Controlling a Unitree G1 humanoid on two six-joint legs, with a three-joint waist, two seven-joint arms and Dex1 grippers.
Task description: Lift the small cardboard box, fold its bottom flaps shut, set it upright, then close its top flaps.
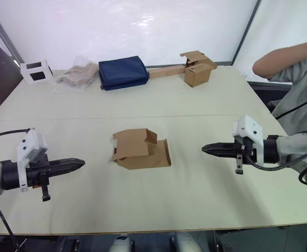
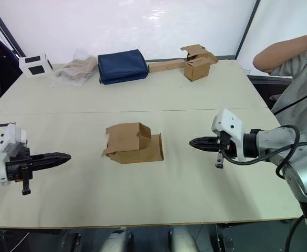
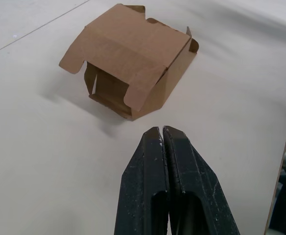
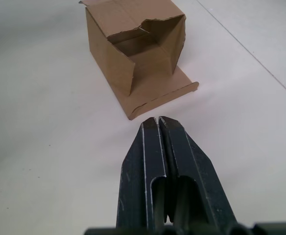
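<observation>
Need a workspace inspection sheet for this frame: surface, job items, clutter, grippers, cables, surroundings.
Surface: pale table, a seam line running across it.
Job's things: small cardboard box lying on its side mid-table, flaps open at both ends, one flap flat on the table toward the right gripper.
Clutter: along the far edge, a white cube, a clear plastic bag, a navy fabric bundle, a second brown box with a long cardboard strip.
Grippers: left gripper and right gripper both shut, empty, apart from the box on either side, pointing at it.
Cables: black cables at both forearms, off the table.
Surroundings: a person's arm at far right; white backdrop behind.
</observation>
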